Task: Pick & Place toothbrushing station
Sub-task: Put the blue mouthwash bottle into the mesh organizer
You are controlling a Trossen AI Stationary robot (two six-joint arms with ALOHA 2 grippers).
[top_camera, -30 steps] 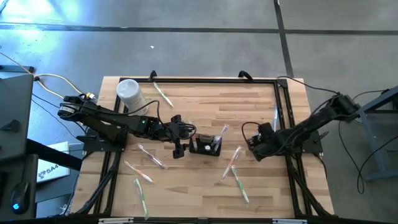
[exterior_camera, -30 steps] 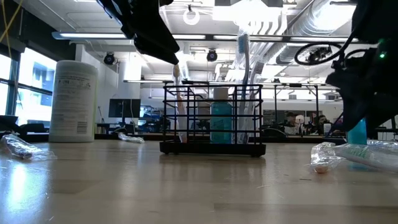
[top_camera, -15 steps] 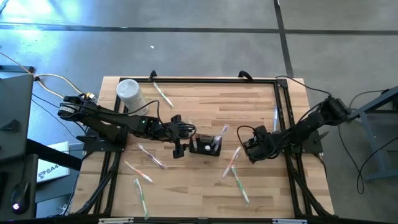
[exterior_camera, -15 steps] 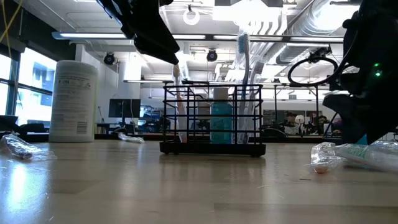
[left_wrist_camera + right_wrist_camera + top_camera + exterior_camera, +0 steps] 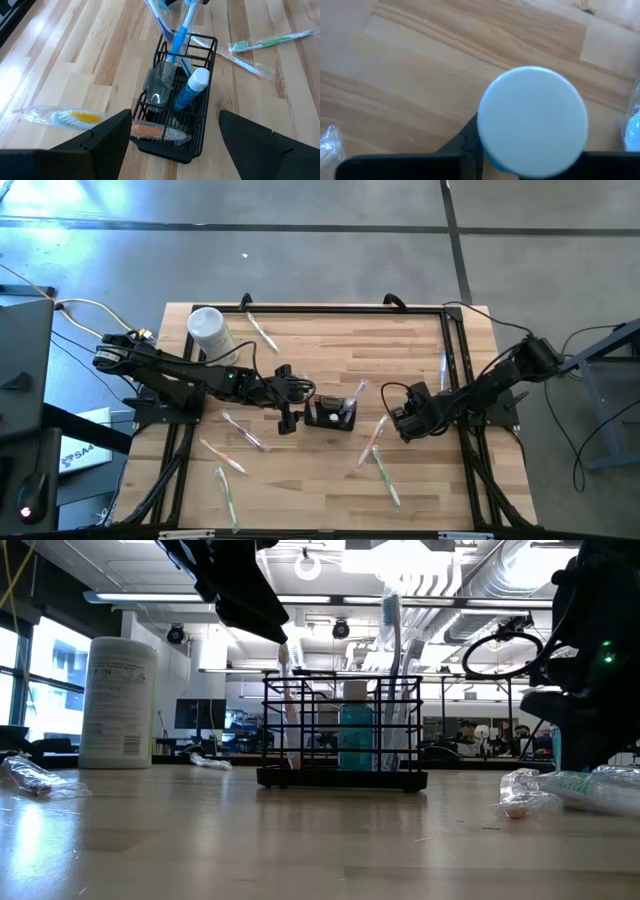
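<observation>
Sitting mid-worktop (image 5: 320,360), the toothbrushing station (image 5: 331,415) is a black wire rack holding upright toothbrushes (image 5: 390,640), a blue tube with a white cap (image 5: 192,87), a grey item and an orange wrapped one standing in its near end. Nothing is touching it.

Left hand (image 5: 288,417) is parked just beside the station, on the side toward the left arm, above the worktop; fingers (image 5: 105,137) spread wide, rack visible through the gap, nothing held.

Right hand (image 5: 400,418) is on the station's other side, near it but apart, low over the worktop. Its wrist view is mostly filled by a round white cap (image 5: 532,120) with a blue edge, sitting between the dark fingers (image 5: 395,167); looks clamped on it, and the blue body (image 5: 556,750) shows under the arm in the low view.

White lidded canister (image 5: 209,328) stands toward the far left corner. Wrapped toothbrushes (image 5: 380,465) lie loose across the wood, one bagged item (image 5: 570,788) right by the right hand.
</observation>
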